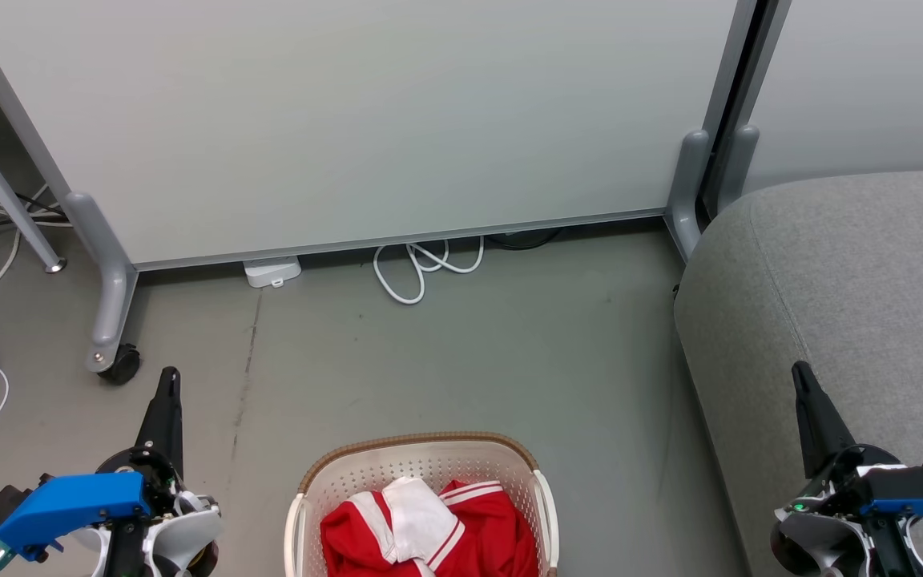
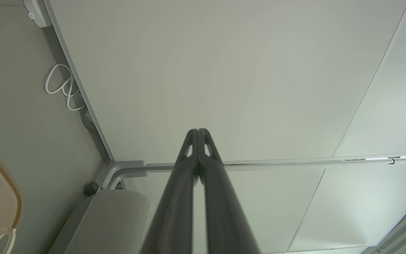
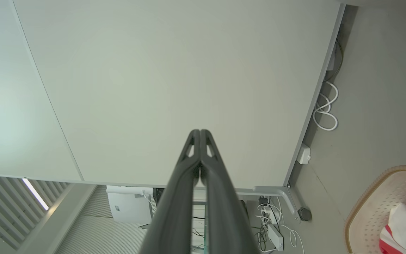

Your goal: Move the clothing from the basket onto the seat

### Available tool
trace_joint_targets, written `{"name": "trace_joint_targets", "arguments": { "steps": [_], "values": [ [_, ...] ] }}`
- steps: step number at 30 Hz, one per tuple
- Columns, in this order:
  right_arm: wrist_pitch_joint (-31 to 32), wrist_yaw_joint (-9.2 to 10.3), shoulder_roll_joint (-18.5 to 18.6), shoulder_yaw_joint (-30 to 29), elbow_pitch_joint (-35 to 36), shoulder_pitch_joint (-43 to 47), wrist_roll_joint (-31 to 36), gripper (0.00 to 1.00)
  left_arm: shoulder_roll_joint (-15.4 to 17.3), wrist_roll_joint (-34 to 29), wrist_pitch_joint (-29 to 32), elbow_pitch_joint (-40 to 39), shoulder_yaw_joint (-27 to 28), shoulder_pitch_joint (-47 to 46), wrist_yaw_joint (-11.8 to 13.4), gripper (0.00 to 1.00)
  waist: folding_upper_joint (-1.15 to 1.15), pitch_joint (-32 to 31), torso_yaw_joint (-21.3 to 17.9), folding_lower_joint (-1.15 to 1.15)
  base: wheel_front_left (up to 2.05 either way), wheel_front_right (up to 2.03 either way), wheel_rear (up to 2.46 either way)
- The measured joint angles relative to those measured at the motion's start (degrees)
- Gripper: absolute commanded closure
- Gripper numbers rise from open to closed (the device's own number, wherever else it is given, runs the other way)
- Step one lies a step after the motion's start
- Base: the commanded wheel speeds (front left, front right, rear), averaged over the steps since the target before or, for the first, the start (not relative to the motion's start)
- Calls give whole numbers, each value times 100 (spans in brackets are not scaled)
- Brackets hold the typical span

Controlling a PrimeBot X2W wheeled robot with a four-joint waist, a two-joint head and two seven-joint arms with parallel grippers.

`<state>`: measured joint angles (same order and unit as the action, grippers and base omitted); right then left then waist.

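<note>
Your left gripper (image 1: 169,375) and right gripper (image 1: 800,370) were both pinched closed with nothing in them; clothing (image 1: 493,521) sat in the basket (image 1: 421,439) between them, seat (image 1: 854,264) off to the right.

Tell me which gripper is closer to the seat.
The right gripper: in the head view it shows against the grey seat, while the left gripper is on the far side of the basket, over the floor.
</note>
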<state>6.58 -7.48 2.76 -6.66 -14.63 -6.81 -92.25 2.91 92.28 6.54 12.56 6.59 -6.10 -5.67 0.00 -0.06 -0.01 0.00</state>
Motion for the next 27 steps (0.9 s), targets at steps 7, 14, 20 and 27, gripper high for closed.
{"name": "trace_joint_targets", "arguments": {
  "steps": [7,14,20,27],
  "values": [
    [0,0,0,0,0,0,0,100,0,0,0,0,0,0,0,100,0,0,0,0,0,0,0],
    [0,0,0,0,0,0,0,100,0,1,0,0,0,0,0,100,0,0,0,0,0,0,0],
    [0,0,0,0,0,0,0,100,0,1,0,0,0,0,0,100,0,0,0,0,0,0,0],
    [-2,0,-5,3,-27,18,0,0,-3,0,-7,31,-2,18,3,0,0,0,0,0,0,0,0]
  ]
}}
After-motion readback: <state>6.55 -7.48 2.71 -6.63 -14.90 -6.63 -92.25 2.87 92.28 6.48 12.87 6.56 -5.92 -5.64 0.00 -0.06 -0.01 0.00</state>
